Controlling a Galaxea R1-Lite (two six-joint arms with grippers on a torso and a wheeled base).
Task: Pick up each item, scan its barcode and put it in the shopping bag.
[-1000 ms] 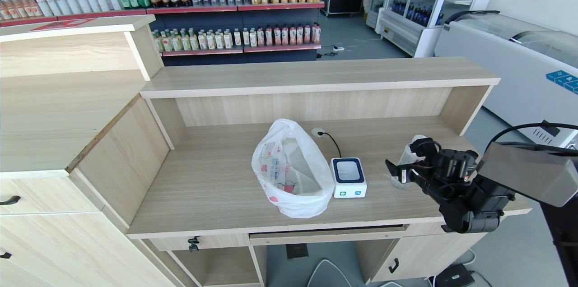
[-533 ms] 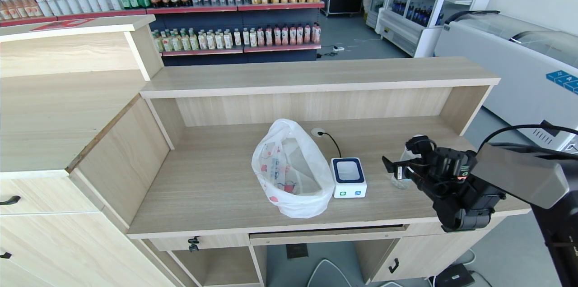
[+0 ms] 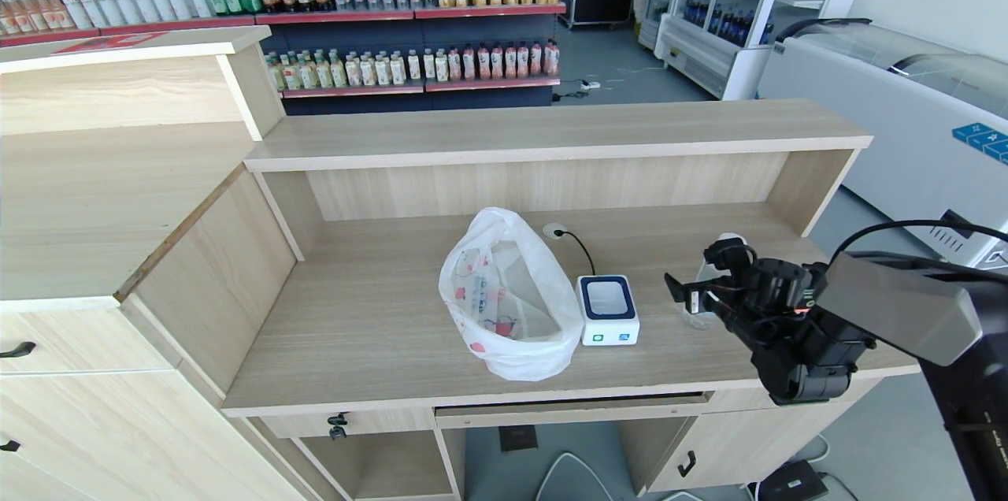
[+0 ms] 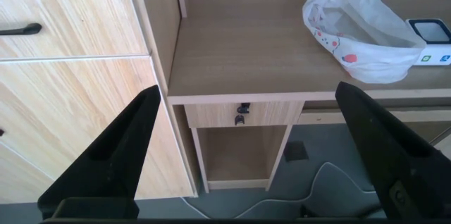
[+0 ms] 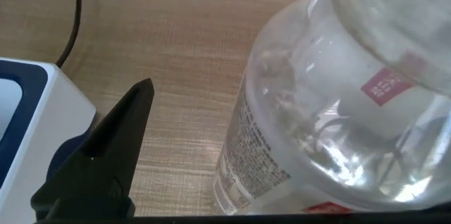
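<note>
1. Head view gives you a pale wooden checkout counter [image 3: 370,312]. From the robot's left to its right it carries an open white plastic shopping bag with red print [image 3: 512,304], a small white barcode scanner with a dark blue rim [image 3: 608,309] just beside the bag, and a clear plastic bottle [image 3: 696,315] standing upright near the counter's right end.
2. You find the right gripper [image 3: 697,269] at the bottle, its black jaws spread to either side. In the right wrist view, bare wood shows between one finger [image 5: 106,153] and the bottle's wall, so nothing is grasped.
3. You find the left gripper [image 4: 246,153] held high off the counter's left front, jaws wide apart and empty, facing pale drawer fronts [image 4: 70,97].
4. Judged from this, the step in hand is picking up the bottle; scanning and bagging are not yet done.
5. Your next move calls for closing squarely on the bottle's body and lifting it upright. Then turn its printed label toward the scanner's window. The wall looks smooth and rounded, so an off-centre grip may slip.
</note>
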